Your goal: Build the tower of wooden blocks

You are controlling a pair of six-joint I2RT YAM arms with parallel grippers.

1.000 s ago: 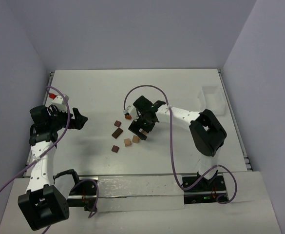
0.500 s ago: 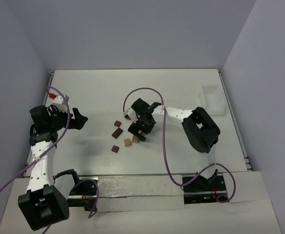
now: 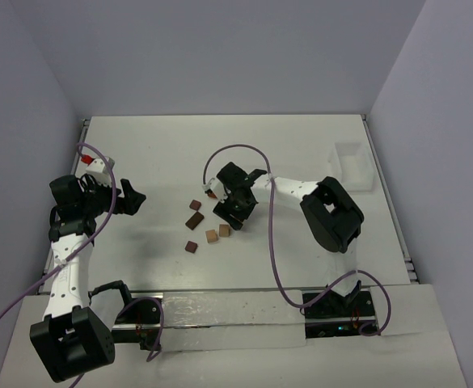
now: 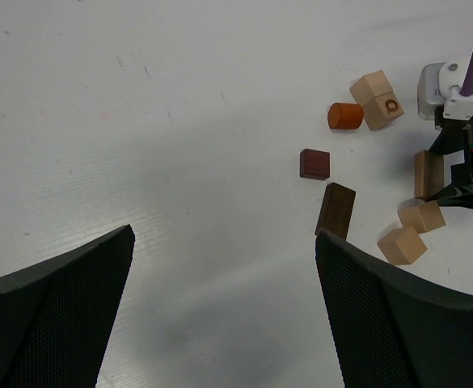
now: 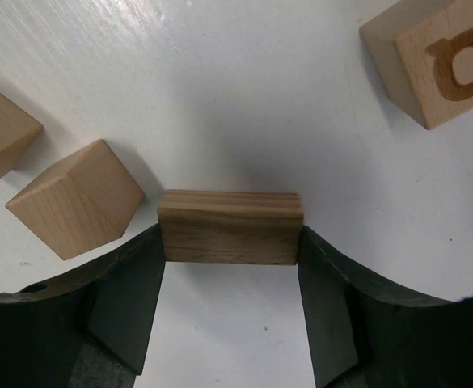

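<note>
My right gripper (image 5: 230, 242) is shut on a brown oblong wood block (image 5: 230, 228), one jaw against each end, and the block rests on the white table. In the top view this gripper (image 3: 230, 212) is low at the table's middle. Beside it lie tan cubes (image 5: 76, 198), and a lettered tan cube (image 5: 438, 61) sits farther off. A dark cube (image 4: 314, 164), a dark oblong block (image 4: 335, 210) and an orange cylinder (image 4: 345, 115) lie to the left of them. My left gripper (image 4: 224, 234) hangs open and empty above bare table at the left (image 3: 131, 200). No tower shows in any view.
A clear plastic box (image 3: 353, 166) stands at the table's right edge. Another dark cube (image 3: 191, 246) lies nearest the front. Purple cables loop over both arms. Grey walls close in the table's far, left and right sides.
My right gripper has slid a little to the left, down over the brown block, and its jaws have come in onto the block's ends. The left arm has not moved.
</note>
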